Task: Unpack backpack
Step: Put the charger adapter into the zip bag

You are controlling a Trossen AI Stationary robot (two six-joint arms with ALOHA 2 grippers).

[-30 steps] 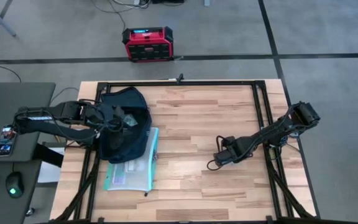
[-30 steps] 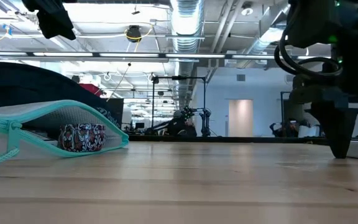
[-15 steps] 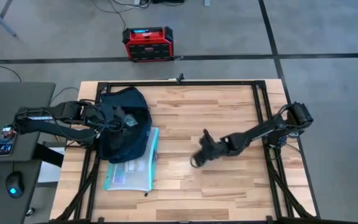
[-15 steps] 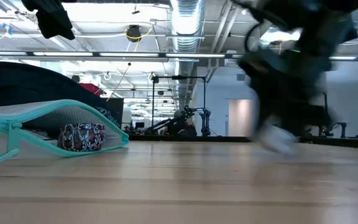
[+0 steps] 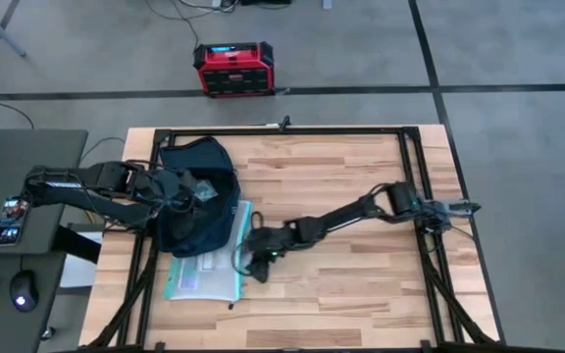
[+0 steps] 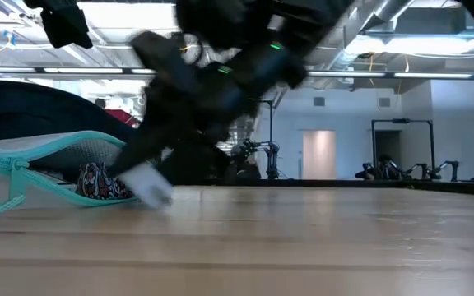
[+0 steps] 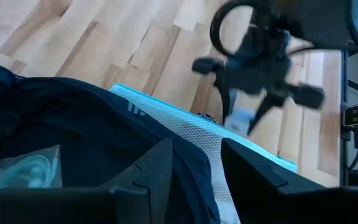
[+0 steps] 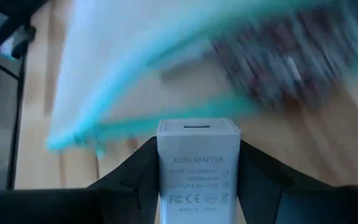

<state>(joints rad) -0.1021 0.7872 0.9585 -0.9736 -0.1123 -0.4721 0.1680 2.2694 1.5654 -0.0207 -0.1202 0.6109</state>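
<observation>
The dark navy backpack (image 5: 199,196) lies at the table's left side, its opening up. My left gripper (image 5: 179,186) is over that opening and open, holding nothing; a clear bag (image 7: 23,171) shows inside. A teal-edged mesh pouch (image 5: 204,270) sticks out from under the backpack toward the near edge, with a patterned item (image 6: 97,181) inside it. My right arm reaches across the table. Its gripper (image 5: 253,257) hangs low beside the pouch's right edge, shut on a white AC adapter (image 8: 197,162). My left gripper is above the backpack with nothing between its two fingers, coming from the table's left side. The backpack lies on the table. My right gripper pinches the adapter's two side faces (image 8: 163,174) between its two fingers, the printed face toward the wrist camera. The fingers slant down toward the table's left. The adapter's free end (image 6: 148,182) points at the pouch, right at the tabletop; whether it touches the wood I cannot tell.
A red-black box (image 5: 231,69) stands on the floor beyond the far edge. A grey side desk (image 5: 18,176) with a phone (image 5: 6,222) and a mouse (image 5: 23,291) adjoins the left. Black frame rails (image 5: 415,196) run along the table's sides. Bare wood lies centre and right.
My right gripper has swept fast from the table's right side toward the left edge, staying low, and now stands beside the mesh pouch, still holding the white adapter. My left gripper, the backpack and the pouch have kept still.
</observation>
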